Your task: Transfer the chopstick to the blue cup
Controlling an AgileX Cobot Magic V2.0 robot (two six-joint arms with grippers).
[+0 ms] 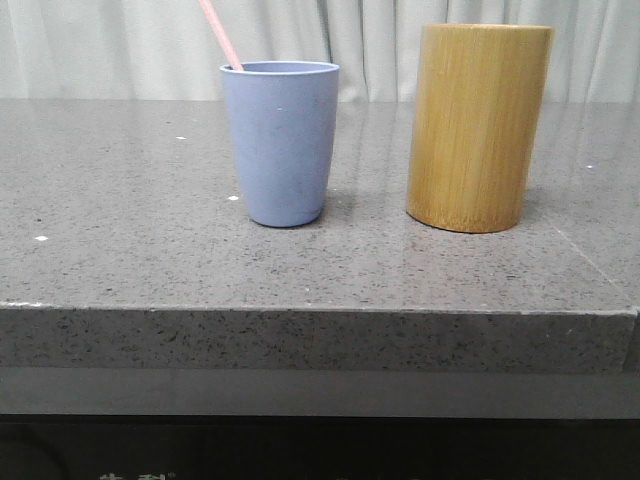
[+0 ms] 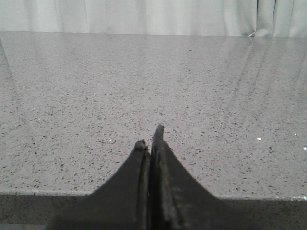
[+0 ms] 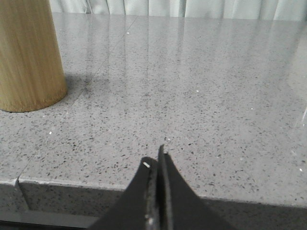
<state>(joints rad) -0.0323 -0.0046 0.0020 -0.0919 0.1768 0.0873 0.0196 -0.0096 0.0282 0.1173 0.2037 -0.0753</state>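
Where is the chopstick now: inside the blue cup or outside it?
Inside: the chopstick leans out over the blue cup's rim.

chopstick [image 1: 221, 36] top cropped, lower end hidden in blue cup [image 1: 281, 143]

Pale pink chopstick [image 1: 220, 36], periwinkle-blue cup [image 1: 281, 145], yellow-brown bamboo cylinder [image 1: 478, 126], grey speckled table [image 1: 150, 250]

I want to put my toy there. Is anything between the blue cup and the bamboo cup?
No. The front view shows bare countertop between blue cup and bamboo cup.
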